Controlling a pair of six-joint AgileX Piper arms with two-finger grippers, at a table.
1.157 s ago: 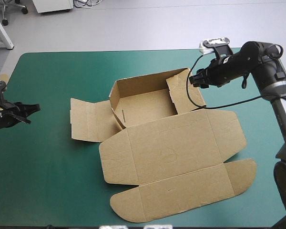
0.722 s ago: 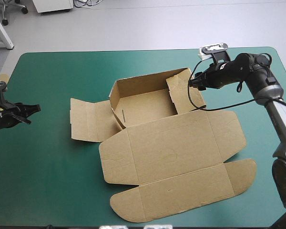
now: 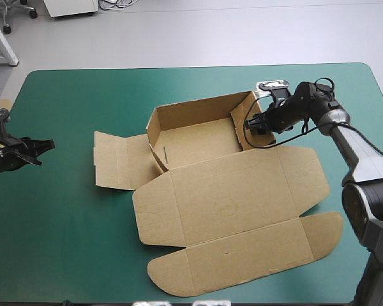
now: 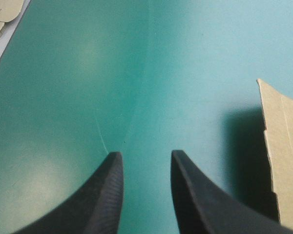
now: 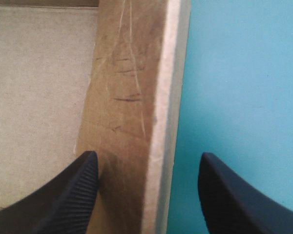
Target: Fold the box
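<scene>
1. The box (image 3: 191, 141) sat mid-tabletop (image 3: 64, 255). The tray part was on its far side with walls up, the lid (image 3: 236, 191) lay flat toward the near edge, and one side flap (image 3: 118, 159) lay flat off the box's left.
2. Open room: wide bare teal-green cover left of the box and to its right, with a narrower strip beyond its far wall. The lid's rounded end flaps reached close to the tabletop's near edge.
3. The right gripper (image 3: 258, 122) was at the box's right wall (image 5: 136, 97), fingers spread wide and straddling it. One finger was inside the tray, the other outside over the cover. Nothing was clamped; can't tell if either finger touched the wall.
4. The left gripper (image 3: 43, 148) was well left of the box, over bare cover. Its fingers were parted by a narrow gap and held nothing. The side flap's edge showed ahead of it, off to one side.
5. The cover was smooth, with a faint crease line ahead of the left gripper. Spare board (image 4: 5, 14) showed at the tabletop's left edge, well apart from the box.
</scene>
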